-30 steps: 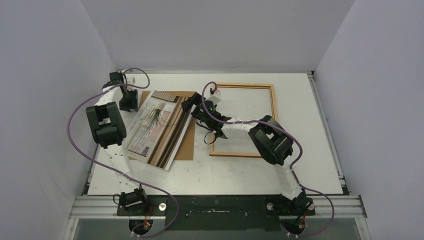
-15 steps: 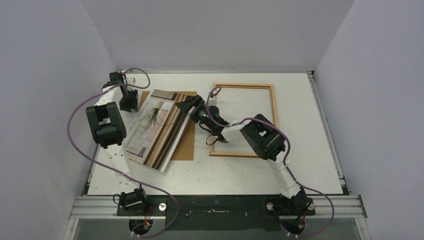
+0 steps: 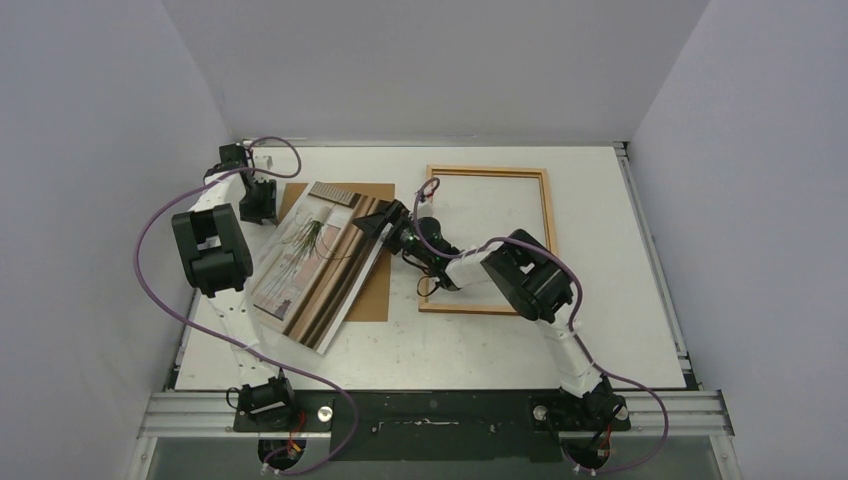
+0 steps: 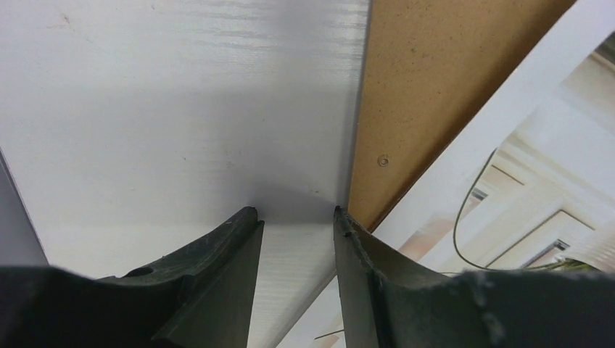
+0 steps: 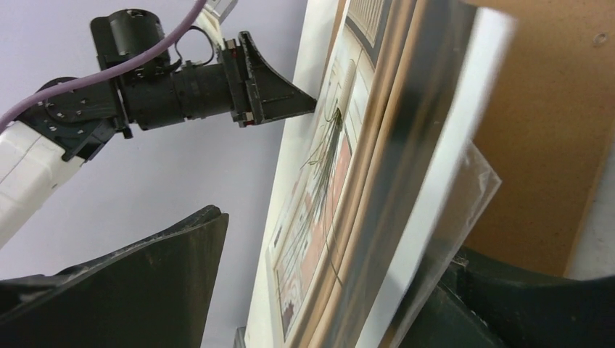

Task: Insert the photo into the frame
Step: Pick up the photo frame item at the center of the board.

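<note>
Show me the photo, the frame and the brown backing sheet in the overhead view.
the photo (image 3: 312, 268), top view, middle of the print
the frame (image 3: 490, 169), top view, far wooden rail
the backing sheet (image 3: 374, 296), top view, bare near right corner

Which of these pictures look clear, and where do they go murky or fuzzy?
Top external view: even soft light, all sharp, faint shadows on the white table. Left wrist view: plain brown fibreboard sheet crisp; black fingers by the lens dim, grey shadow ahead. Right wrist view: near edge of the large band-patterned paper photo blurs; the left gripper beyond is sharp.
</note>
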`<state>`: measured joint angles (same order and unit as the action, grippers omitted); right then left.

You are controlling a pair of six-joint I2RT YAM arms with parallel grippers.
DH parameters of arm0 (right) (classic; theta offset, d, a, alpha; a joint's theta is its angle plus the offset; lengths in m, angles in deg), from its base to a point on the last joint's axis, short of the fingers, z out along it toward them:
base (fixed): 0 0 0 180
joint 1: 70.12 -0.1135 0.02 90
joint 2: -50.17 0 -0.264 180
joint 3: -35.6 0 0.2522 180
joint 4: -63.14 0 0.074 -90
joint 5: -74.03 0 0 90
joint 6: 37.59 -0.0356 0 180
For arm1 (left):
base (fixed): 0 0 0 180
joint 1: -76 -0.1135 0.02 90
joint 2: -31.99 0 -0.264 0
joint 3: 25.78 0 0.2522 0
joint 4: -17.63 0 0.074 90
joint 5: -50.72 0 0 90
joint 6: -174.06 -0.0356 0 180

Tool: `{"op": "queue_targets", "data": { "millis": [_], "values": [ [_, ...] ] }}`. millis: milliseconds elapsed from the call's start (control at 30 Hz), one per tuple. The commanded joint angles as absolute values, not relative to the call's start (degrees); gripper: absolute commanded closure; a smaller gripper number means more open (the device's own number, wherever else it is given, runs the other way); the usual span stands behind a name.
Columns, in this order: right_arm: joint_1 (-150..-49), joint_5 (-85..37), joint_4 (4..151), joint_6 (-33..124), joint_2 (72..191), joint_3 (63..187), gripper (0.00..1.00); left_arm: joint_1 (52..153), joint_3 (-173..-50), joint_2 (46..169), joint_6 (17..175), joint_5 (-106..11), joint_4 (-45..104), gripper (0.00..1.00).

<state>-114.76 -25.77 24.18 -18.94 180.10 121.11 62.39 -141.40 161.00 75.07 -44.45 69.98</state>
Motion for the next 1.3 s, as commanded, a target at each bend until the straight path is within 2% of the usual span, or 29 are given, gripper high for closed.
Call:
{"op": "queue_targets", "data": {
  "millis": [0,100,533,700,800,967,1167,1267],
  "values": [
    [-114.4,-25.8,18.6,-17.6,173.4,119.5,0.29,62.5,-138.8,161.7,75.4,-47.7,76.2,0.61],
    [-114.2,-26.5,17.2,-18.0,172.3,118.4,0.33,62.5,-138.7,161.5,75.4,-47.7,76.2,0.61],
    [-113.4,-28.8,20.6,-16.0,164.3,116.0,0.31,62.5,-139.0,161.0,75.2,-47.5,76.8,0.60],
    [-113.3,-29.0,19.8,-17.6,164.8,115.3,0.35,62.6,-138.6,160.8,75.3,-47.6,76.9,0.59],
    [-113.2,-28.9,20.5,-17.8,164.8,115.3,0.42,62.6,-138.6,160.7,75.2,-47.7,76.9,0.59],
    [-112.6,-29.1,22.9,-17.8,164.1,115.7,0.62,62.6,-138.9,160.7,75.2,-48.1,77.4,0.59],
    [-111.0,-29.0,29.1,-14.5,160.0,115.5,0.81,62.8,-138.8,160.4,75.2,-48.3,77.8,0.59],
    [-110.0,-28.7,34.9,-10.7,156.1,116.4,0.85,63.0,-138.6,160.4,75.2,-48.5,77.8,0.59]
  ]
}}
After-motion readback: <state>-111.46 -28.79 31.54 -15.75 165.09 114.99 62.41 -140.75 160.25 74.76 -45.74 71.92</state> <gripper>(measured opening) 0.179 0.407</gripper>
